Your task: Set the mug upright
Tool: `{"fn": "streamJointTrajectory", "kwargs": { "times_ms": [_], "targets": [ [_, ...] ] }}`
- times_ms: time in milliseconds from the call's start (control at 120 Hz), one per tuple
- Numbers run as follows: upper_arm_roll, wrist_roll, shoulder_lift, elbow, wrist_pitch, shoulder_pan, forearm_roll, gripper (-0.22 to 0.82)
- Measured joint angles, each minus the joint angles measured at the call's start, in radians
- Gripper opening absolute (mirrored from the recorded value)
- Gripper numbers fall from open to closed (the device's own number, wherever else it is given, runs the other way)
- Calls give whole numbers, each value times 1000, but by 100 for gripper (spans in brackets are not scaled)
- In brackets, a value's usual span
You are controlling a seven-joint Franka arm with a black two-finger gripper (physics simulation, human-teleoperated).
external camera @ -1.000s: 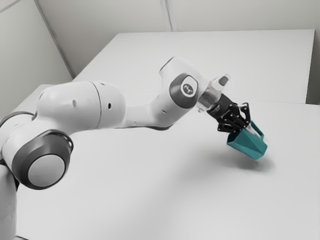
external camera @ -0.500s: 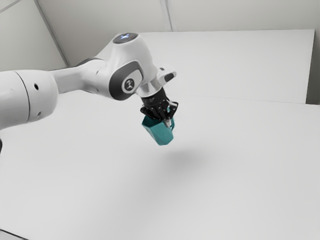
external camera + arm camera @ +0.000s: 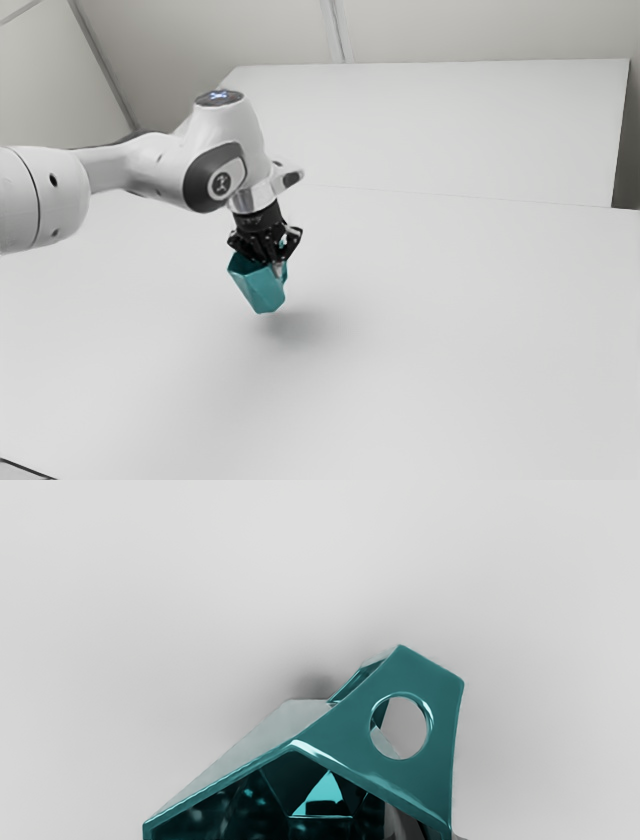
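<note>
Claw (image 3: pixel 277 267): closed on mug (image 3: pixel 259 288), gripping its wall on the handle's side. One finger (image 3: pixel 400 826) runs down inside the mug's mouth, the other (image 3: pixel 458 837) sits outside it.

Mug: teal, faceted, hanging under the claw, tilted, mouth up and toward the exterior view's left, base lower. It appears held just above the table (image 3: pixel 450 320), its shadow (image 3: pixel 290 328) near the base.

Interior: dark, glossy facets and a bright turquoise patch; the finger reaches in. Deeper contents cannot be told.

View comparison: the wrist view gives the rim, interior and handle (image 3: pixel 430 680) with its round hole. The exterior view gives the mug's tilt, its base, and the arm (image 3: pixel 145 165) coming in from the exterior view's left.
</note>
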Motion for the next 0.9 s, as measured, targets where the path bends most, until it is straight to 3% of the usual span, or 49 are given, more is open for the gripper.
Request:
{"fn": "streamJointTrajectory", "kwargs": {
  "times_ms": [475,692,900],
  "targets": [
    [0,-6,114,-1,81,9,1,-18],
    [0,-7,95,2,68,7,-1,27],
    [-1,-7,11,2,40,7,-2,48]
  ]
}}
